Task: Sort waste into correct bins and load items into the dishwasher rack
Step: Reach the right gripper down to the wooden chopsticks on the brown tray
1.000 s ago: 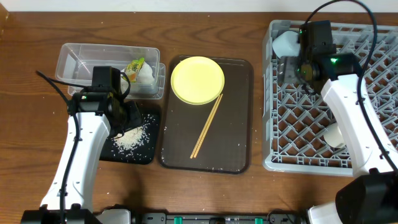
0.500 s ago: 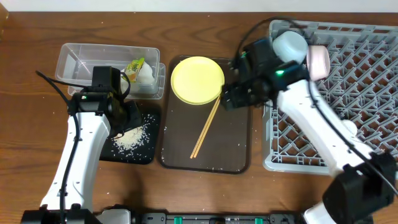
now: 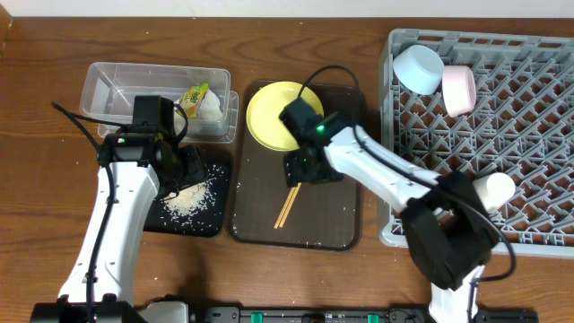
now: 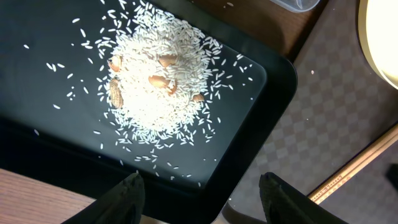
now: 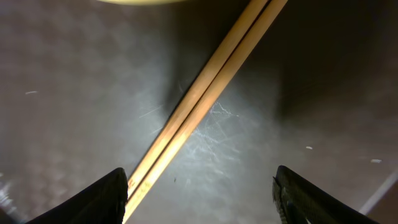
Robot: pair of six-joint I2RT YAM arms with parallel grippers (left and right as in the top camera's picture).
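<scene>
Since the chopsticks [image 5: 205, 99] lie diagonally on the brown tray [image 3: 334, 215] at frame centre, just below the plate [image 3: 265, 115], the right end effector [image 5: 202, 186], fingers spread, should be lowered astride both sticks and closed squarely across them so that neither rolls free.

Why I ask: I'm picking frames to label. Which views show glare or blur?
Overhead: evenly lit, sharp. Left wrist: the rice pile is crisp but bright against the black tray; the yellow plate is washed out. Right wrist: the chopsticks are slightly soft, with a glare patch on the brown tray beside them.
</scene>
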